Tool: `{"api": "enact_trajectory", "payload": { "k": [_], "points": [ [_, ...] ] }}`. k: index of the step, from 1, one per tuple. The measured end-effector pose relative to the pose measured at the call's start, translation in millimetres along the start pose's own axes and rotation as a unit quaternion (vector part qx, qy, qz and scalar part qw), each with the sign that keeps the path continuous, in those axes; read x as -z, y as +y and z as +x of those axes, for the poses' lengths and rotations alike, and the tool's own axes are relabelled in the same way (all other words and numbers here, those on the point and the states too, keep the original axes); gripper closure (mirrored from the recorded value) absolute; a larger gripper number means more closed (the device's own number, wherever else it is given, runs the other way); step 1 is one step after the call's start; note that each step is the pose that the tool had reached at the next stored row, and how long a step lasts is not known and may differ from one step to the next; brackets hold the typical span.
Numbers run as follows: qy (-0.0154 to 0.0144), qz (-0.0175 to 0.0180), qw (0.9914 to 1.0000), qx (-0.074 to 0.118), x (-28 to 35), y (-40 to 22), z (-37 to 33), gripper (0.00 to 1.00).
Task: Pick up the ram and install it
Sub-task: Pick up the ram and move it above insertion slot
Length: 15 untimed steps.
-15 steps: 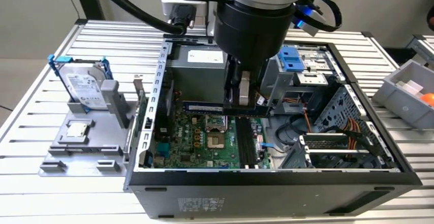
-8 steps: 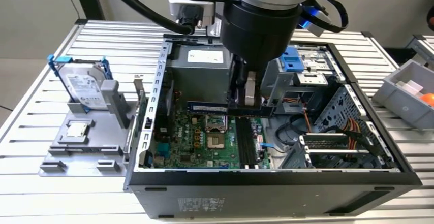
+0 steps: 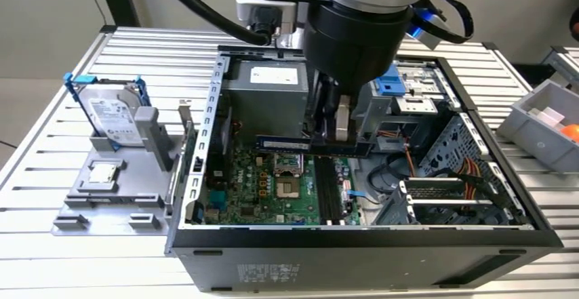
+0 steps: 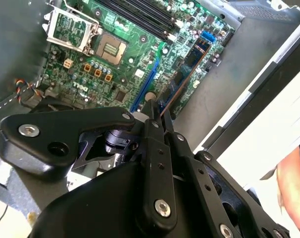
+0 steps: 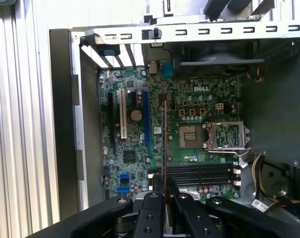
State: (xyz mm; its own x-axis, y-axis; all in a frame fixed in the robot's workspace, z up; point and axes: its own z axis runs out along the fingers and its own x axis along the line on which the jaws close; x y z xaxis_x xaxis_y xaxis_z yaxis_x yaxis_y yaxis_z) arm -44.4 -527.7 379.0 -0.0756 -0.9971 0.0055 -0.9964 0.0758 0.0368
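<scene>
**Q:** Where is the ram, and what has hold of it?

**A:** Centre of the exterior view. The ram (image 3: 289, 144), a narrow blue stick, hangs level inside the open computer case (image 3: 362, 245), above the motherboard (image 3: 262, 184) and clear of it. The pincer (image 3: 330, 136) comes down from the arm and is clamped onto the stick, one finger on each face. It grips toward the exterior view's right of the stick's middle. The ram lies crosswise to the memory slots (image 3: 327, 194), which sit below it.

**Q:** What do the arm-mounted cameras add?

**A:** In the first wrist view the ram (image 5: 164, 144) is seen edge-on. It is a thin line running out from the closed pincer (image 5: 162, 184) across the board. This view also shows the processor socket (image 5: 190, 136), with its cover plate swung open beside it, and the memory slots (image 5: 199, 174). In the second wrist view the ram (image 4: 185, 69) turns its broad face, blue with dark chips, and projects past the pincer (image 4: 156, 110).

**Q:** And what does the exterior view contribute?

**A:** The surroundings. At the exterior view's left a hard drive (image 3: 113, 112) stands upright in a grey fixture (image 3: 135, 204) on the slatted counter (image 3: 36, 177). A small processor chip (image 3: 104, 172) lies on that fixture. A grey bin (image 3: 533, 119) sits at the right edge.
</scene>
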Motion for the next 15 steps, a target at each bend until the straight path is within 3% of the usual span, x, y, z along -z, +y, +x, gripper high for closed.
{"api": "enact_trajectory", "payload": {
  "k": [15],
  "points": [
    [0.003, -0.0011, 0.99999, -0.004, 0.6, -16.6, -1.3, 1.0]
  ]
}}
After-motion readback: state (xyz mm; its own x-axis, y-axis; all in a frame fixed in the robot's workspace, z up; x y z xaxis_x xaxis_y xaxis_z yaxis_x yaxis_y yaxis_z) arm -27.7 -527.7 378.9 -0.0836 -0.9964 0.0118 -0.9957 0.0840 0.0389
